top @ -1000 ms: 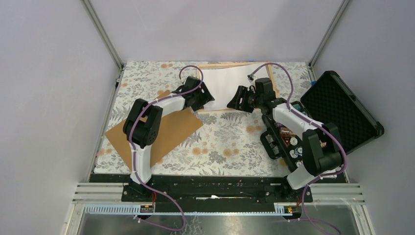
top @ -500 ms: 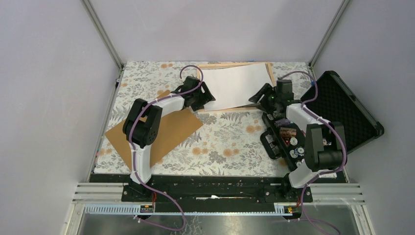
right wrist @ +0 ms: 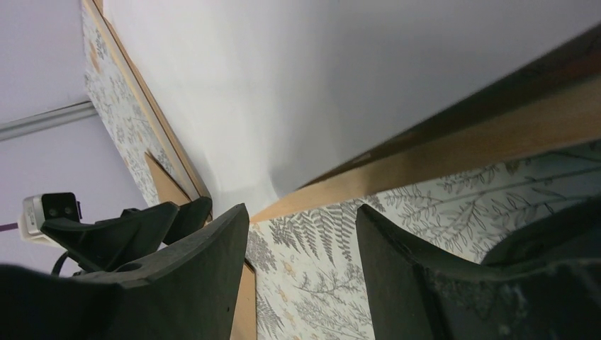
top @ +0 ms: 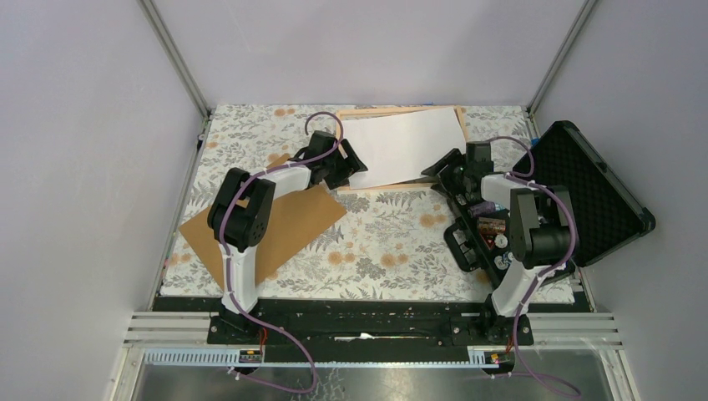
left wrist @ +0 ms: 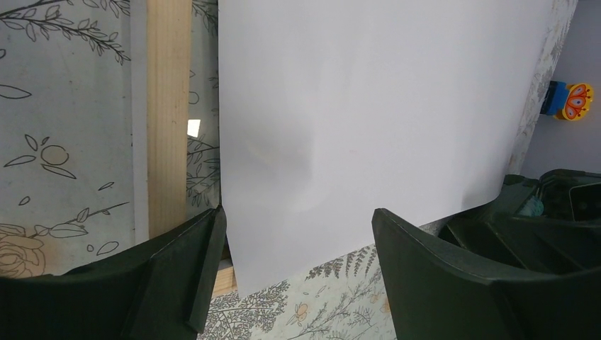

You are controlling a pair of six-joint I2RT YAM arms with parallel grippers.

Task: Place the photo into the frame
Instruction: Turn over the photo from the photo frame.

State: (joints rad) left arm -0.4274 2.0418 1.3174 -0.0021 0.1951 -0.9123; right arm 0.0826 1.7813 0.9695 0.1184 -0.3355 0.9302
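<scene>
Left gripper (left wrist: 296, 225), jaws spread, straddles the near edge of the photo (top: 409, 144), white side up. Right gripper (right wrist: 301, 216), jaws released, sits beside the frame (left wrist: 169, 106).

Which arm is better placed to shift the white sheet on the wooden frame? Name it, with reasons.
Probably left. The left gripper is open right at the near edge of the white sheet. The right gripper, also open, faces the wooden frame, the sheet's corner beyond its tips.

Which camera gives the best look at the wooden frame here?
Top external: the frame shows rails on several sides of the white sheet lying over it. Left wrist catches a single rail; right wrist shows two rails close up, the rest covered.
</scene>
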